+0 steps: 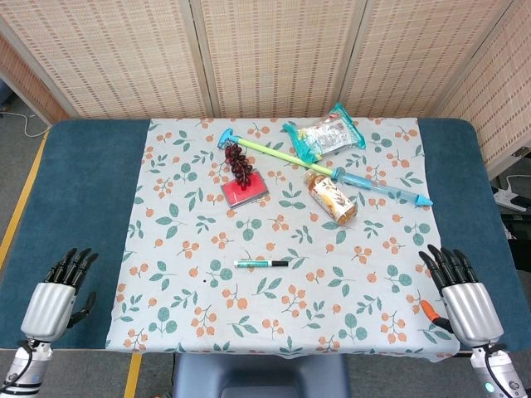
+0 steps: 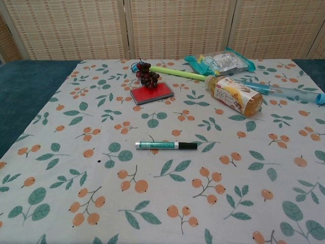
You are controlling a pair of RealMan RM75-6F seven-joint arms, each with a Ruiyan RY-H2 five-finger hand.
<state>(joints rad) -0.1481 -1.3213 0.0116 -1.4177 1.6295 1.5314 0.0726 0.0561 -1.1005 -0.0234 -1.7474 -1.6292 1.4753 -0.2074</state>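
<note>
My left hand [image 1: 58,292] moves at the near left corner above the blue table, fingers apart and holding nothing. My right hand [image 1: 461,292] hovers at the near right edge of the cloth, fingers spread and empty. A green marker with a black cap [image 1: 260,264] [image 2: 165,145] lies flat in the middle of the floral cloth [image 1: 207,332], well apart from both hands. Neither hand shows in the chest view.
Further back lie a bunch of dark grapes [image 1: 239,162] on a red pad [image 1: 246,190], a juice bottle on its side [image 1: 331,197] [image 2: 234,95], a teal snack bag [image 1: 325,138] and a long green and blue stick [image 1: 332,171]. A bamboo screen [image 1: 265,50] stands behind.
</note>
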